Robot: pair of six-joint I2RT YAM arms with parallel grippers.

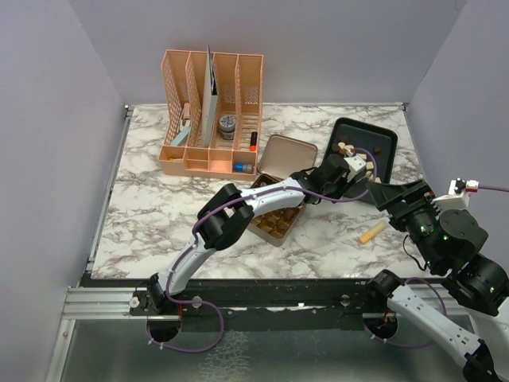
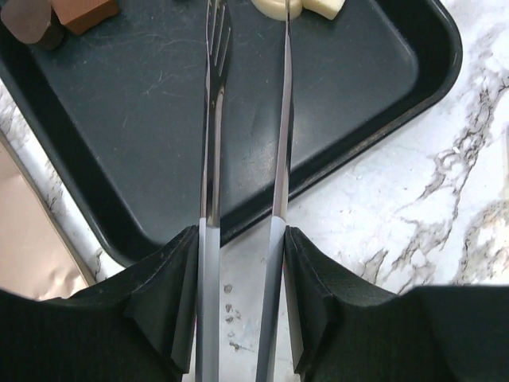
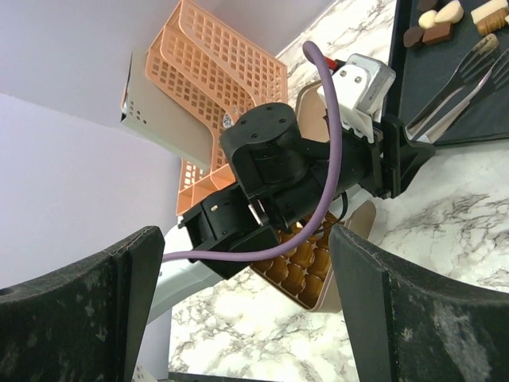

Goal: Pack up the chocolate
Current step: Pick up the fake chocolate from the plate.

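Observation:
Chocolate pieces (image 1: pixel 347 148) lie along the left side and middle of a black tray (image 1: pixel 380 143). The left wrist view shows brown pieces (image 2: pixel 75 11) and cream pieces (image 2: pixel 322 7) in the tray. My left gripper (image 1: pixel 350 171) (image 2: pixel 242 239) is shut on metal tongs (image 2: pixel 211 119), whose tips reach over the tray (image 2: pixel 143 111) toward the cream pieces; nothing shows between the tips. The gold tin (image 1: pixel 278 220) lies open under the left arm, with its lid (image 1: pixel 285 154) raised. My right gripper (image 1: pixel 387 194) (image 3: pixel 246 235) is open and empty above the table, right of the left gripper.
An orange desk organizer (image 1: pixel 211 111) with small items stands at the back. A small yellow stick-like object (image 1: pixel 372 232) lies on the marble near the right arm. The left arm (image 3: pixel 270 167) crosses over the tin (image 3: pixel 306 267). Grey walls enclose the table.

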